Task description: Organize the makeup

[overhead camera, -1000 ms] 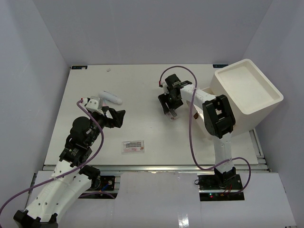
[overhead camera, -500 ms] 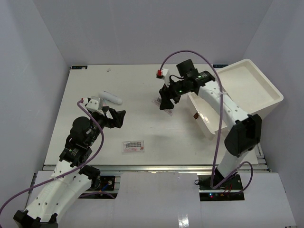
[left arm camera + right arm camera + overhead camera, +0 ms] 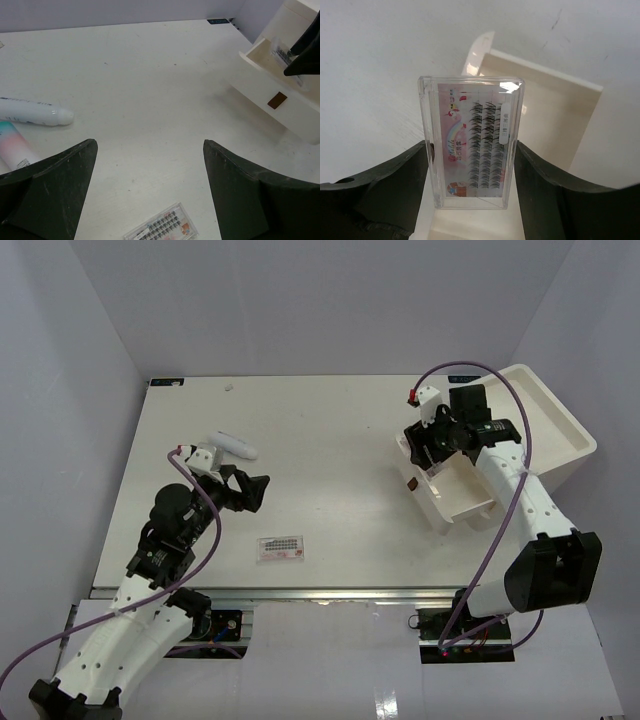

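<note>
The right gripper has swung across from mid-table to the open drawer, jaws clamped on the lash packet. Lower it flat before letting go (no dropping); the left gripper idles wide open, empty.

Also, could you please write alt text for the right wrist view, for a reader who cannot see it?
The right claw grips a clear flat packet of false lashes by its long edges, filling the middle of the frame. Beyond it lies an open cream drawer on a white table.
</note>
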You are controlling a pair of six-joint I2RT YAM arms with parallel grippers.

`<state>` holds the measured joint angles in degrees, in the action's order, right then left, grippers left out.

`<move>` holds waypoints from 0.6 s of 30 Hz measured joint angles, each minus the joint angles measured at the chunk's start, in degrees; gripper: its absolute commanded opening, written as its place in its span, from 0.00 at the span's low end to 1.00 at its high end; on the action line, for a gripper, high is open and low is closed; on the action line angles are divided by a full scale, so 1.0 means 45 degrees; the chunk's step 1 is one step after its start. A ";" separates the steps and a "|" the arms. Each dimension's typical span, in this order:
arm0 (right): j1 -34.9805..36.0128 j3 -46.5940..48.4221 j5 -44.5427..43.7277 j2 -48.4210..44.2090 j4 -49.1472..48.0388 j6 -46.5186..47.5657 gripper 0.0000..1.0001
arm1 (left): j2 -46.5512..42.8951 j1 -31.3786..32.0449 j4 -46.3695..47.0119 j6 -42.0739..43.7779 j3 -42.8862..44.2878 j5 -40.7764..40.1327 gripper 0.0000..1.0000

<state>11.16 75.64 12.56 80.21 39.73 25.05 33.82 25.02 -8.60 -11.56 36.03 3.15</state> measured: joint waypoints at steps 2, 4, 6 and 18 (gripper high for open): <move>0.0012 -0.0292 -0.0606 0.0202 -0.0034 0.0017 0.47 | 0.0023 0.0000 0.0000 0.0013 0.0000 0.0087 0.98; 0.0009 -0.0346 -0.1160 0.0391 -0.0174 0.0017 0.53 | 0.0021 0.0000 0.0005 0.0032 0.0000 0.0135 0.98; 0.0009 -0.0346 -0.1639 0.0515 -0.0431 0.0023 0.67 | 0.0026 0.0000 0.0000 0.0036 0.0000 0.0173 0.98; 0.0009 -0.0114 -0.1577 0.0689 -0.0582 0.0044 0.91 | 0.0456 0.0000 0.0011 0.0025 -0.0010 0.0710 0.98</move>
<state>11.20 75.13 5.47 83.31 37.11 25.24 35.87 25.02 -8.55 -11.45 35.99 6.35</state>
